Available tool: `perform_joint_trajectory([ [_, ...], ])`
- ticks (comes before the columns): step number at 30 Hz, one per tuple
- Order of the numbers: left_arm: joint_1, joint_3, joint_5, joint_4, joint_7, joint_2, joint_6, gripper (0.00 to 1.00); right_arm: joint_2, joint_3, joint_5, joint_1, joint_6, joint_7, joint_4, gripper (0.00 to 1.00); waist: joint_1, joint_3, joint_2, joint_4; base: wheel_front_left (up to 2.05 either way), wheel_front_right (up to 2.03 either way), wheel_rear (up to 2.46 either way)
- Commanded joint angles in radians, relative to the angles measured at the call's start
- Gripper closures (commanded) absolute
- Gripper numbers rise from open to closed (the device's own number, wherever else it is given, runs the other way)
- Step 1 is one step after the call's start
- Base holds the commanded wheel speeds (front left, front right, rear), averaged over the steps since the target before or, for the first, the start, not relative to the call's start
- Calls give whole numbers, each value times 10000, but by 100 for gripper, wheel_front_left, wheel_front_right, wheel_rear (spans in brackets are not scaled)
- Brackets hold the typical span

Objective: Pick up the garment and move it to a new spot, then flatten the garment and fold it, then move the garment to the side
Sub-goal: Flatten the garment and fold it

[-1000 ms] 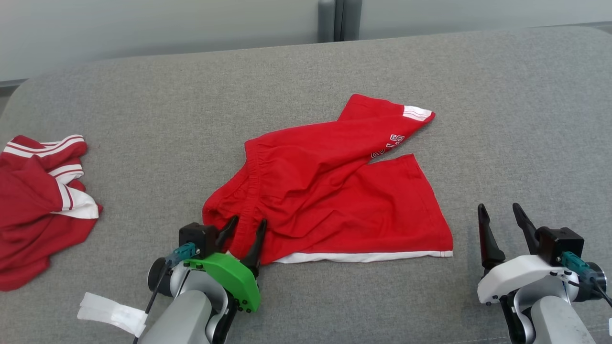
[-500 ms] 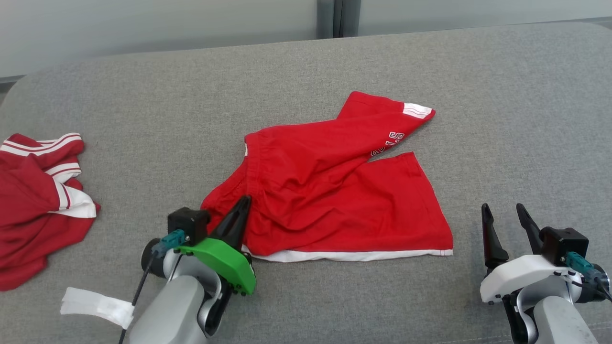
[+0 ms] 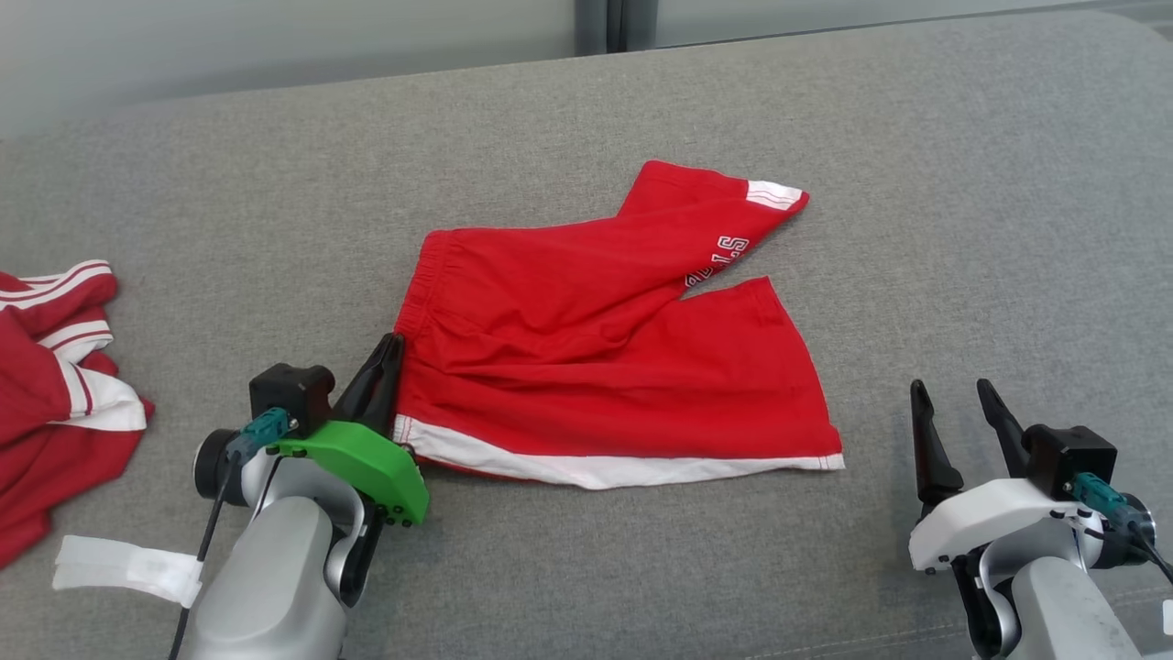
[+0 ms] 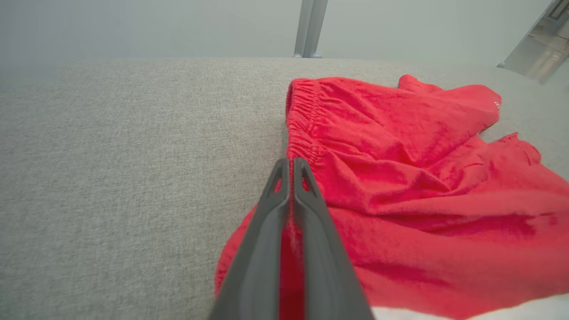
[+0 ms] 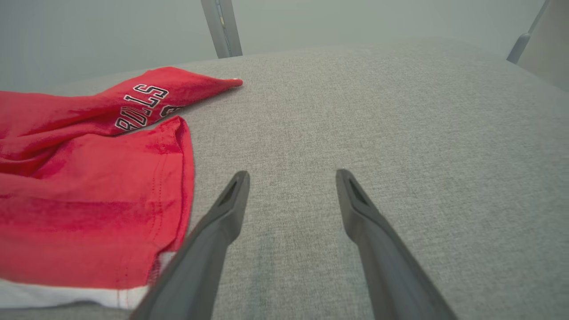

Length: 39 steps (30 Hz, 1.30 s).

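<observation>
At centre of the head view: one pair of red shorts (image 3: pixel 605 367), spread on the grey surface (image 3: pixel 962 183), with a white band along the lower hem. One leg angles toward the upper right; its lettering reads "BULLS" in the right wrist view. One striped red garment (image 3: pixel 46 367) lies at the left edge, well apart. Hands, two. The left hand (image 3: pixel 389 344) is pinched tight on the waistband, cloth between its fingers. The right hand (image 3: pixel 948 390) is spread wide and holds nothing, near the hem's right end.
</observation>
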Motion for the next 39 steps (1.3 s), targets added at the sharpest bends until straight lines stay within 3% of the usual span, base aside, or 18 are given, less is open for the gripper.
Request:
perform_joint_trajectory([
  [1,-159,171,69,161,3,9,18,100,-1,-22,44,-113,-12,-29,-44,0,0,115,0,-165,0,0,0],
  [2,-167,271,126,281,3,5,22,96,-2,-7,49,-112,-10,-29,-62,0,0,140,0,-210,0,0,0],
  [3,-163,393,148,402,3,-8,37,71,-2,-29,41,-114,-12,-29,-79,0,0,156,0,-237,0,0,0],
  [5,-113,623,189,646,3,-46,52,0,6,-55,37,-111,-10,-29,-110,0,0,164,0,-287,0,0,0],
  [13,556,1441,727,267,3,-224,85,0,54,-18,104,-10,-10,-29,-325,0,0,-71,0,-140,0,0,0],
  [24,2354,2579,1657,-1875,3,-719,22,0,97,568,160,357,-10,-29,-496,0,0,-772,0,419,0,0,0],
  [31,3365,3008,1962,-2639,3,-823,-2,0,110,759,36,771,-10,-29,-609,0,0,-1278,0,613,0,0,0],
  [39,3998,2851,1798,-2932,3,-861,-28,0,-5,975,169,1180,-12,-28,-248,0,0,-1427,0,807,0,0,0],
])
